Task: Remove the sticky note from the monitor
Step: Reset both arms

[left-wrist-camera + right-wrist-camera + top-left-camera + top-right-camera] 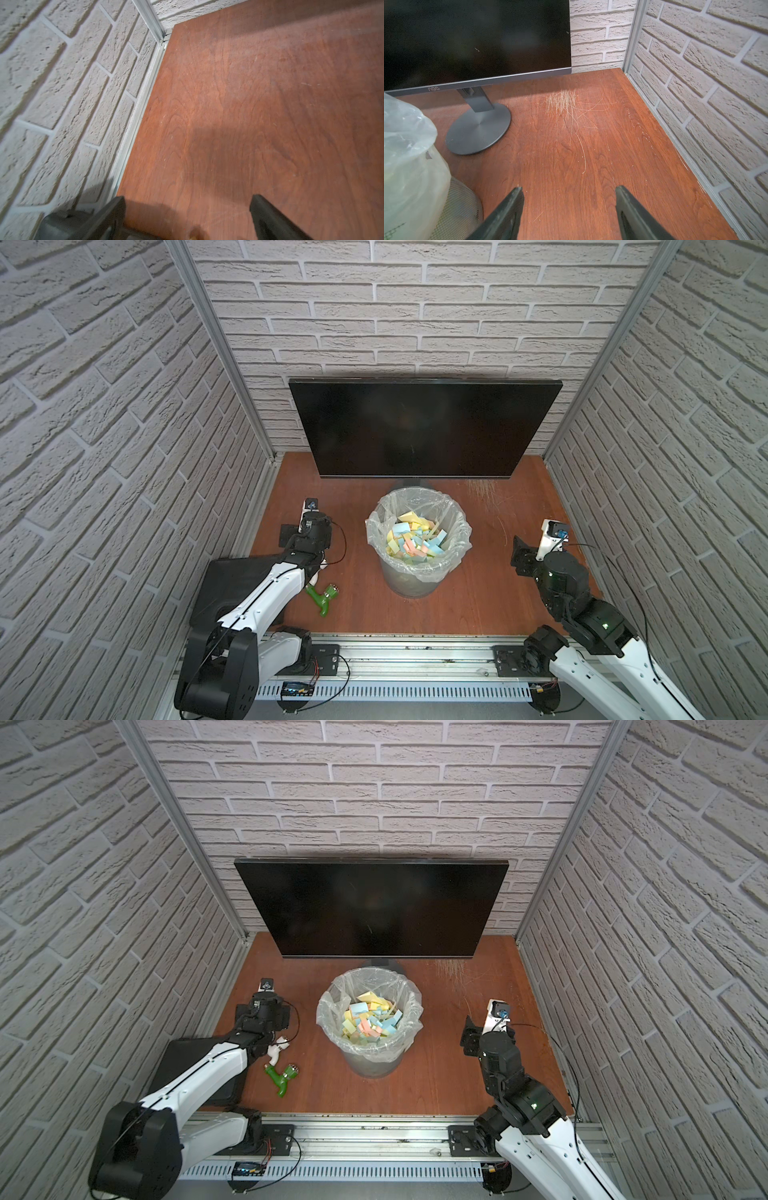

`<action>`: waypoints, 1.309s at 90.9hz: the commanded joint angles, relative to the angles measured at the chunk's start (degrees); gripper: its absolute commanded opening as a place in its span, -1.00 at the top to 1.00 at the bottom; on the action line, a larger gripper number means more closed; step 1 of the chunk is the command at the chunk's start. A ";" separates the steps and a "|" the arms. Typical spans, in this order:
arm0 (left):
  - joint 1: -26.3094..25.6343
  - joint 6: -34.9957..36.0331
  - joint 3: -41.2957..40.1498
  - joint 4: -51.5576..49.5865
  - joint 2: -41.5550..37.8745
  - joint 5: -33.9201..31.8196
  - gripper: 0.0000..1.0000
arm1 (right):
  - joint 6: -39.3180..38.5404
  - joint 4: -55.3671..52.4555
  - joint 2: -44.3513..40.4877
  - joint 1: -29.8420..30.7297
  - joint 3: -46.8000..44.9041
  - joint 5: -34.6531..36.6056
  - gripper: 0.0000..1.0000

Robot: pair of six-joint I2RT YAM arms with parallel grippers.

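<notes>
**Top views**
- Monitor (424, 429): stands at the middle of the table's far edge, close to the back brick wall. Its screen is evenly dark in both top views.
- Table (478, 605): reddish wood.
- Waste bin (409, 587): at the table's centre, just in front of the monitor, lined with a clear bag.
- Sticky notes (415, 539): a heap inside the bin, in yellow, blue, pink and green.
- Green tap-shaped piece (282, 1076): lies near the table's left edge, towards the near edge. A white piece (277, 1048) lies just beside it.
- Black slab (237, 585): at the near left corner, partly under the left arm (266, 593).
- Right arm (561, 585): reaches in over the near right corner.

**Left wrist view**
- Left gripper (187, 205): jaws spread wide and holding nothing, over bare table by the left edge and its metal rail (135, 128).

**Right wrist view**
- Right gripper (569, 189): jaws fairly wide apart and holding nothing, over the table near its right edge.
- Monitor (473, 35) on its round stand (478, 131), towards the far edge.
- Pale loose strands (564, 101): just below the screen's right corner.
- Bin liner (409, 145) and mesh wall (463, 209): beside the gripper.
</notes>
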 commanded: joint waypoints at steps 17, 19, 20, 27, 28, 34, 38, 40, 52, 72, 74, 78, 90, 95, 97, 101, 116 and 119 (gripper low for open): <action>5.32 2.56 -4.99 28.47 9.80 11.03 -0.96 | -10.64 16.92 -0.80 -0.34 -7.66 -0.99 -0.46; 5.46 2.60 -5.45 30.47 10.72 11.42 -0.96 | -11.68 18.54 -0.90 -0.43 -8.52 -1.28 -0.46; 5.46 2.69 -5.66 31.49 11.24 11.61 -0.96 | -12.14 19.45 -0.92 -0.43 -8.95 -1.43 -0.46; 5.49 4.46 -4.96 34.50 14.33 13.75 -0.97 | -14.77 25.35 -0.48 -0.95 -11.81 -2.21 -0.45; 5.47 4.86 -4.67 34.69 14.72 13.95 -0.96 | -15.05 26.06 -0.31 -1.09 -12.13 -2.33 -0.45; 5.32 6.80 -4.90 39.13 16.81 14.91 -0.96 | -16.41 29.94 1.58 -2.12 -13.64 -3.61 -0.45; 5.22 7.37 -6.97 44.38 18.13 15.73 -0.96 | -16.81 31.91 3.62 -3.16 -14.11 -4.27 -0.46; 5.20 7.32 -7.95 47.08 19.11 15.65 -0.96 | -17.00 32.86 4.89 -3.75 -14.24 -4.60 -0.47; 5.05 7.97 -12.43 58.51 23.96 15.65 -0.97 | -19.47 41.95 12.66 -9.70 -16.05 -7.92 -0.49; 6.29 6.63 -9.75 52.83 23.22 18.12 -0.96 | -19.80 64.69 30.53 -20.95 -19.71 -17.47 -0.50; 6.26 6.72 -9.85 53.00 23.39 18.05 -0.96 | -20.38 66.98 32.46 -21.32 -19.91 -17.92 -0.51; 6.30 6.62 -9.70 52.43 23.21 18.27 -0.97 | -21.23 72.58 37.06 -21.97 -20.31 -18.60 -0.51; 6.49 6.57 -9.54 52.22 23.23 18.66 -0.97 | -20.79 91.13 51.86 -23.68 -22.34 -21.47 -0.50; 6.61 6.60 -9.56 52.20 23.27 18.93 -0.96 | -21.17 97.24 57.68 -23.90 -22.61 -23.03 -0.49; 6.67 6.57 -9.52 52.07 23.17 19.02 -0.97 | -21.21 98.78 59.93 -23.94 -22.41 -23.51 -0.49; 6.77 6.57 -9.43 51.92 23.26 19.23 -0.97 | -21.55 102.94 64.61 -23.98 -21.81 -24.01 -0.48; 7.13 6.39 -9.23 51.45 23.19 19.99 -0.96 | -22.24 85.42 62.55 -24.09 -14.00 -25.96 -0.77; 7.09 6.39 -9.19 51.45 23.19 20.04 -0.96 | -22.12 85.71 64.22 -24.48 -12.81 -27.88 -0.99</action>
